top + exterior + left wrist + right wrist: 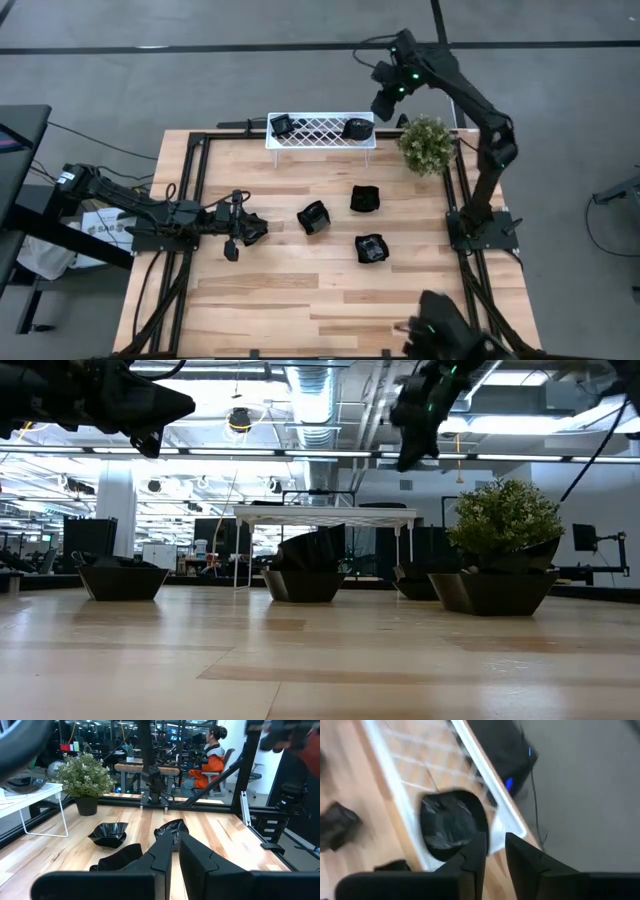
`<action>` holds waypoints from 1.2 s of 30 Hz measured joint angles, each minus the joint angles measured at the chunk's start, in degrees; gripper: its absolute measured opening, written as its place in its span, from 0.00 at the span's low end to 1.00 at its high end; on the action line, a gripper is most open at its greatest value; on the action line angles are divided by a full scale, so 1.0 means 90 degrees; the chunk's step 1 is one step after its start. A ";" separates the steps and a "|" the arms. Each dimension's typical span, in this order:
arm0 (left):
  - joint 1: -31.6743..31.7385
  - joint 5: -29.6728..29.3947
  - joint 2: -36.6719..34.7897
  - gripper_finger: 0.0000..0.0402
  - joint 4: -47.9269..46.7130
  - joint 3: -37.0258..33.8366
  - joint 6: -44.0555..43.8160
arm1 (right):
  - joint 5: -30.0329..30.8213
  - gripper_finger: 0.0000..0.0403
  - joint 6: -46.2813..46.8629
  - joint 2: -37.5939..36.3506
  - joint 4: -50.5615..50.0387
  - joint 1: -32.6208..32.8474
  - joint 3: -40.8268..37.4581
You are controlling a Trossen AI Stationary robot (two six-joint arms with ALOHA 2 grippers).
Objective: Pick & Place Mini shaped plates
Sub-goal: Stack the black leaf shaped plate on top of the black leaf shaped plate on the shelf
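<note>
Release looks like the step in hand: the right gripper (pixel 384 104) hangs just off the three-o'clock end of the white lattice rack (pixel 320 131), and in its wrist view the two dark fingers stand a little apart with nothing between them, above a rounded black mini plate (pixel 451 824) lying in the rack. To do this well, the arm should probably lift straight up so no finger catches the rim. A second black dish (pixel 284 125) sits at the rack's nine-o'clock end. Three more small black angular dishes lie on the pale wooden table (pixel 300 290), at centre (pixel 313 217), (pixel 365 199), (pixel 370 248), near a green potted plant (pixel 426 143). The left gripper (pixel 240 228) is shut and empty at nine o'clock. The racked plate looks nearly round, so no long axis can be told; its hollow faces upward.
</note>
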 joint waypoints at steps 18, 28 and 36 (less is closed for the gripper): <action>0.0637 -0.0594 -0.0311 0.08 0.0051 0.0000 0.1204 | 0.1170 0.16 0.0613 -0.4217 0.3389 0.2661 -0.4530; 0.2158 0.0331 -0.1314 0.08 -0.0166 0.0008 0.1871 | 0.1863 0.16 0.1205 -0.5205 0.3419 0.3616 -0.5589; 0.3718 0.1845 -0.1420 0.08 -0.0713 0.0508 0.1967 | 0.1848 0.16 0.1168 -0.5220 0.3548 0.3734 -0.6408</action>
